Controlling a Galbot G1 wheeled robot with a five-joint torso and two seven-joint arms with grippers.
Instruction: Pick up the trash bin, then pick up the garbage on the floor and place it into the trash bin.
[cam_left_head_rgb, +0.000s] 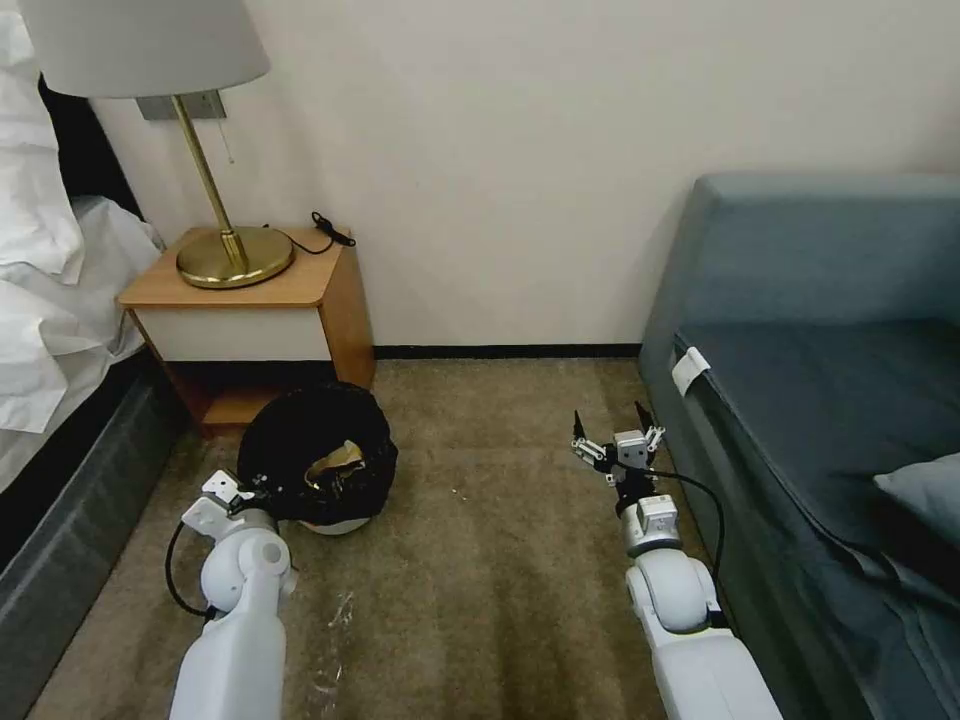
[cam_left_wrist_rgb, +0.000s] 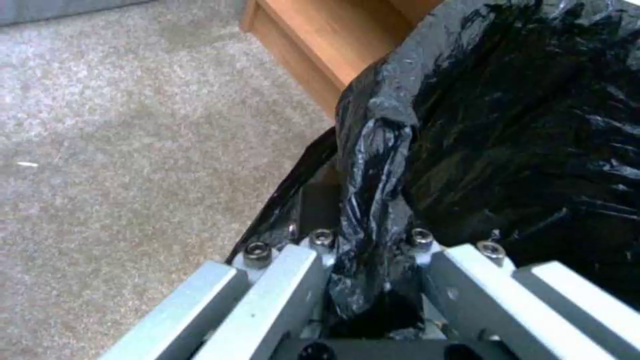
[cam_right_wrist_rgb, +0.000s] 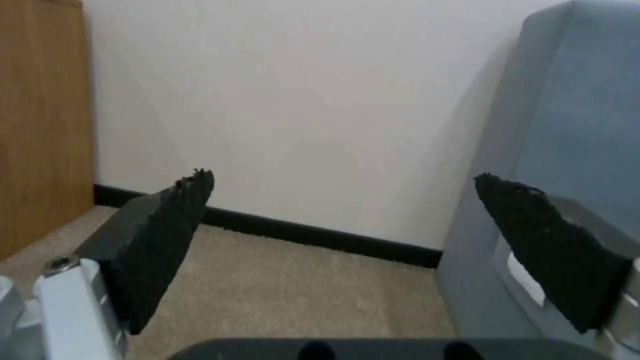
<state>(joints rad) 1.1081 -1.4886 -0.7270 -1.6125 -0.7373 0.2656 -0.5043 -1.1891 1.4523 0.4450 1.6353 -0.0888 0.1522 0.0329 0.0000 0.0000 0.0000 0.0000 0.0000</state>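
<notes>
L tool (cam_left_wrist_rgb: 373, 260) clamped on trash bin (cam_left_head_rgb: 318, 465) bag rim, bin by nightstand (cam_left_head_rgb: 255, 320) on/near floor (cam_left_head_rgb: 480, 560), can't tell if lifted. R tool (cam_left_head_rgb: 613, 436) wide, nothing in it, beside sofa (cam_left_head_rgb: 830, 380).

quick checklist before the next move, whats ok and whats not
1. Left pincer closed on the trash bin rim, black liner bunched between its fingers: ok.
2. Bin clear of the floor: cannot tell.
3. Bin mouth open, a brown-gold wrapper inside: ok.
4. Right pincer open and holding nothing, beside the sofa: ok.
5. Garbage on the carpet within reach: cannot tell; a clear, film-like scrap lies by the left arm.
6. Bin free of the nightstand: cannot tell.
</notes>
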